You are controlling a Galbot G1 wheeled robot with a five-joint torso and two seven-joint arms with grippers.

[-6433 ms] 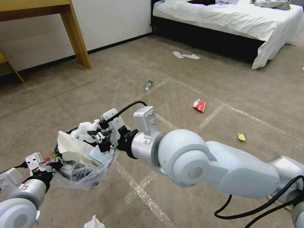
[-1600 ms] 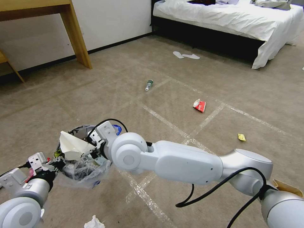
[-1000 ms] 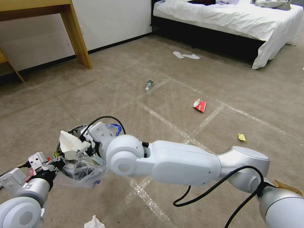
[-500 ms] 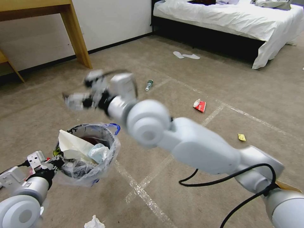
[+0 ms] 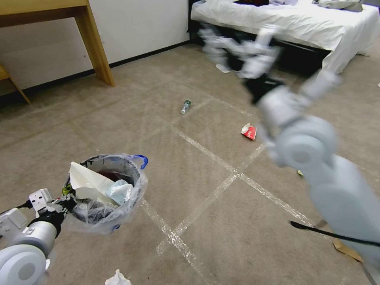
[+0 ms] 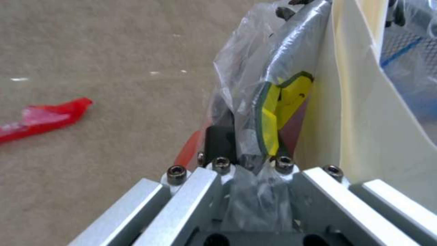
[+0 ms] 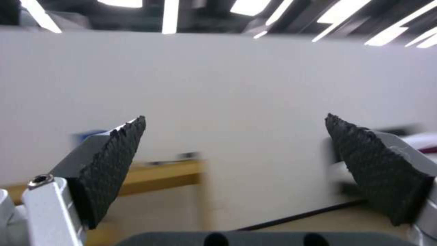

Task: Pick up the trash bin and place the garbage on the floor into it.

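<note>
Left gripper (image 5: 65, 200) clamped on near rim of trash bin (image 5: 103, 190), liner film pinched between the fingers; left wrist view confirms crinkled clear plastic bunched at the fingers (image 6: 218, 141), plus a yellow-and-green scrap (image 6: 280, 109) pressed against the bag wall. Bin held above the floor (image 5: 206, 174) at lower left of head view: small, round, lined with crinkly clear bag, blue edge (image 5: 141, 160) at far rim. Contents: stiff folded white paper sheet (image 5: 85, 180) standing against near wall, pale blue mask (image 5: 120, 190) beside it.

Right gripper (image 5: 221, 43) raised high toward the bed, motion-blurred in head view; right wrist view shows both textured black pads (image 7: 114, 164) spread wide, nothing between, a white wall behind.

Floor: beige short-pile carpet, shiny tape lines crossing. Lying on it: green-labelled plastic bottle (image 5: 185, 106), red wrapper (image 5: 249, 132), crumpled white tissue (image 5: 117, 278) at bottom edge. Left wrist view adds a red wrapper strip (image 6: 43, 118) on carpet beside the bin.
</note>
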